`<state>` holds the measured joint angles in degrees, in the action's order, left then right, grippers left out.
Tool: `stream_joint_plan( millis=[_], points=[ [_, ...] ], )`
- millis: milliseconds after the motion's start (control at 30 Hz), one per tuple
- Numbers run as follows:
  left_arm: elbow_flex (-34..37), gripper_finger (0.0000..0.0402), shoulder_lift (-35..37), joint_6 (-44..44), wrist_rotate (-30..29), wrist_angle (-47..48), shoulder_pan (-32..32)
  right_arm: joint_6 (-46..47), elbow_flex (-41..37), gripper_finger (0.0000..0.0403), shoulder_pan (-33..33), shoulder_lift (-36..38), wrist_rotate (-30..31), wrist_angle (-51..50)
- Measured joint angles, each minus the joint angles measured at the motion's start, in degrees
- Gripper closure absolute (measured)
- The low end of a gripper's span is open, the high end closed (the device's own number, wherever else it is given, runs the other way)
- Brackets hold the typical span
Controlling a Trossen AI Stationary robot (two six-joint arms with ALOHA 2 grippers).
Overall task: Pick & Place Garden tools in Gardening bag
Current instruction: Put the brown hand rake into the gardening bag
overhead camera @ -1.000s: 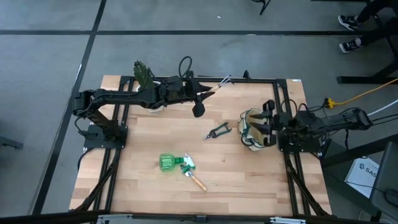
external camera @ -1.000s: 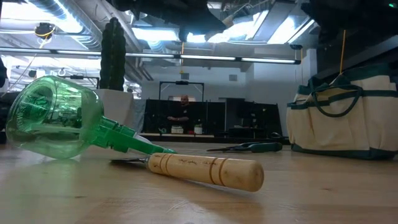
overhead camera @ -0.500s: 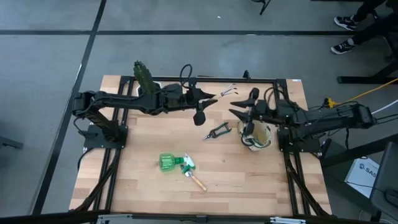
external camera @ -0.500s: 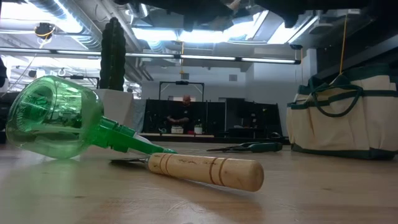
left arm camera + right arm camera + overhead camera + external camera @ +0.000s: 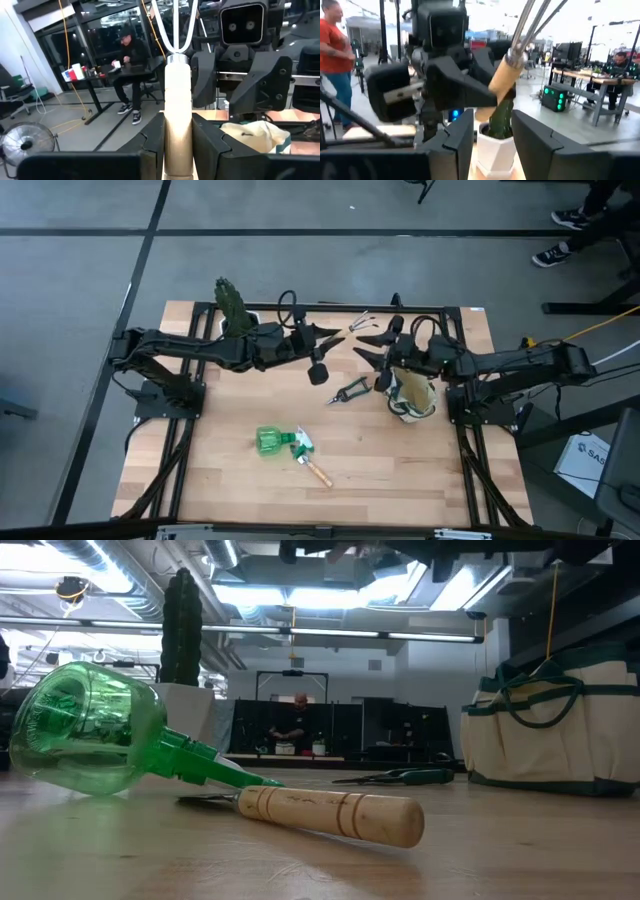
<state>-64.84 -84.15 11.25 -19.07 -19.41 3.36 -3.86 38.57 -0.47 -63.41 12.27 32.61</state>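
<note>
My left gripper [image 5: 335, 337] is above the table's far middle, shut on the thin wooden-handled tool [image 5: 352, 326], whose metal prongs [image 5: 175, 25] point toward the right arm. My right gripper [image 5: 365, 348] is open and faces it closely, its fingers [image 5: 462, 140] just short of the tool. The cream bag [image 5: 412, 395] stands at the right. The shears [image 5: 350, 390] lie left of it. The green spray bottle [image 5: 270, 442] lies on its side, its nozzle beside the trowel [image 5: 315, 470]. My left gripper pinches the tool's wooden handle [image 5: 177, 112] between its two fingers, which lie along the handle. The tool sticks out forward past the fingertips, prongs away from the gripper. It is lifted clear of the table, roughly level, pointing toward the table's right.
A cactus in a white pot [image 5: 230, 302] stands at the far left corner, behind the left arm. People show at desks in the room beyond [image 5: 127, 60]. Bare wood lies along the near edge right of the trowel.
My right gripper has risen from the bag and gone toward the table's left and far edge, up to the tool in my left gripper. My left gripper has risen slightly with the tool. The things on the table have not moved.
</note>
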Motion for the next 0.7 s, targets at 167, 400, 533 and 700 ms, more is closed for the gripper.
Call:
stream_joint_plan(
  millis=[167, 400, 533, 700],
  points=[
    [0.0, 0.0339, 0.0, -0.3, 1.4, 0.4, -0.5, 0.0, 0.0, 0.0266, 0.0, -0.4, -0.1, 4.9],
    [0.0, 0.0339, -0.2, -1.6, 7.1, 0.3, -0.7, 0.0, 0.0, 0.0266, -0.2, -0.4, -0.8, 5.4],
    [0.0, 0.0339, -0.2, -2.1, 7.6, 0.5, -0.7, 0.0, 0.0, 0.0266, -0.2, -0.4, -4.5, 5.4],
    [0.0, 0.0339, -1.6, -3.5, 11.3, 0.0, -0.5, 0.0, 0.0, 0.0266, -0.2, -1.5, -6.1, 6.8]
  ],
)
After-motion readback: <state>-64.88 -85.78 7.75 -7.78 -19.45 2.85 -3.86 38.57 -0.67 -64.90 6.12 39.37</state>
